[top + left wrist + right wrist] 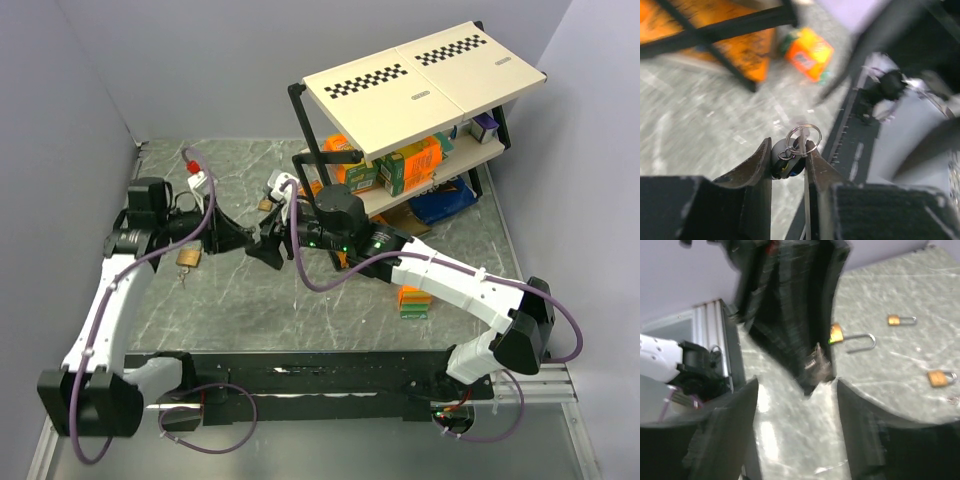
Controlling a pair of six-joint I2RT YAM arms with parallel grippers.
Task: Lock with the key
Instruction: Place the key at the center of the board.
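The left claw [788, 150] is closed narrowly on the black head of the key [789, 164], and the key ring [818, 135] sticks out past the fingertips. The right claw [797, 385] stands wide and holds nothing. I judge that the key should sit firm and straight in this grip before it goes to a keyhole, and the free right claw could steady the lock body. The open padlock [837, 333] lies on the tabletop [900, 285] just beyond the left claw. A second padlock [895, 319] and a third padlock [938, 378] lie farther from that claw.
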